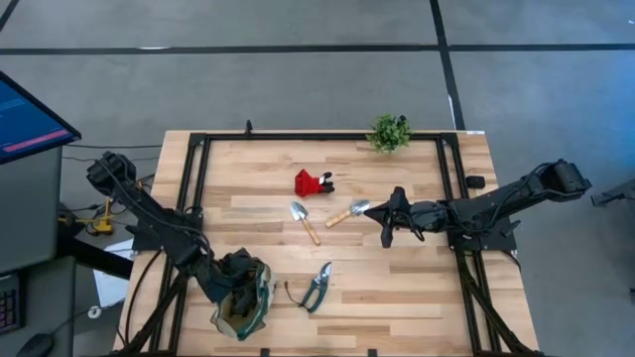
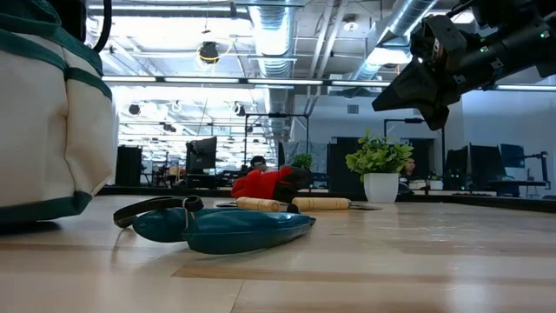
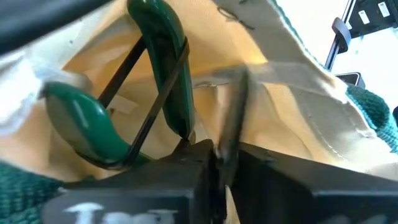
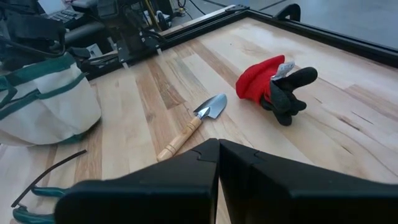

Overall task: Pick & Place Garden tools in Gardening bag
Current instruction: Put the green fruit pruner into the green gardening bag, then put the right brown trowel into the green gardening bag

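The tan gardening bag [image 1: 243,305] with green trim stands at the table's near left, and my left gripper [image 3: 211,171] reaches down into its mouth. Inside it, green-handled pruning shears [image 3: 165,68] with a black wire loop point away from my fingers. A second pair of shears [image 1: 317,288] lies flat on the table to the right of the bag. Two wooden-handled trowels [image 1: 305,222] [image 1: 347,212] and the red-and-black glove [image 1: 313,183] lie mid-table. My right gripper [image 1: 387,230] hovers shut beside the right trowel, touching nothing. My left gripper has its two fingers nearly together on the dark blade end [image 3: 189,137] of the green-handled shears, coming in from above and slanting down into the bag. The handles point away from the fingers, deeper into the bag. The fingers themselves hide the exact place of contact.
A small potted plant [image 1: 389,131] stands at the table's far edge. A black frame [image 1: 193,188] runs around the wooden top. A monitor [image 1: 30,119] stands off the table's far left. Bare wood lies between the bag and the trowels.
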